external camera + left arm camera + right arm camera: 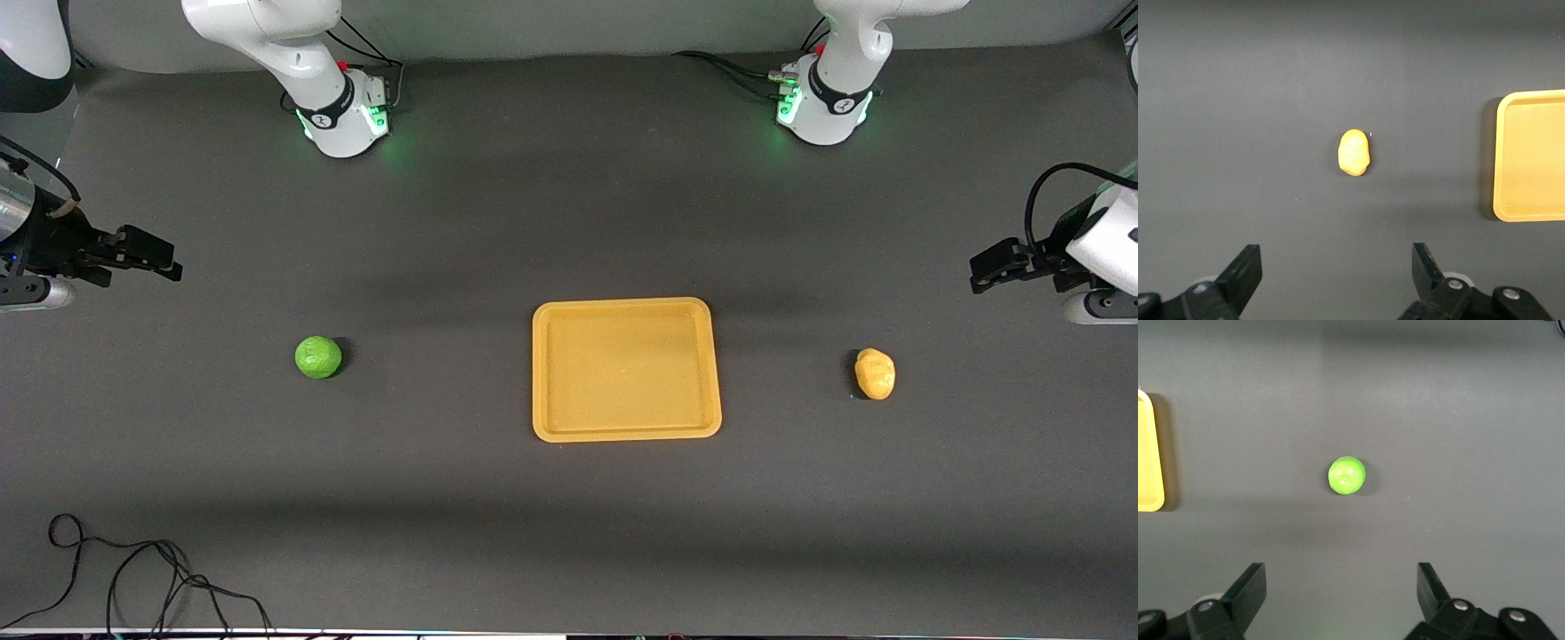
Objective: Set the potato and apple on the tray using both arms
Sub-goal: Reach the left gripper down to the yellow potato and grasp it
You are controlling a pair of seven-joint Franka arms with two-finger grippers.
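Potato [1353, 153] lies on the worktop [569, 516] below the open left gripper [1333, 277]; apple [1347, 475] below the open right gripper [1341, 595]; tray [553, 373] between them.

1. You are not getting any readable text, label, brand name or number anywhere in these views.
2. You are seeing a small white emblem on the black band of each arm base [333, 114], but it is showing too small to read.
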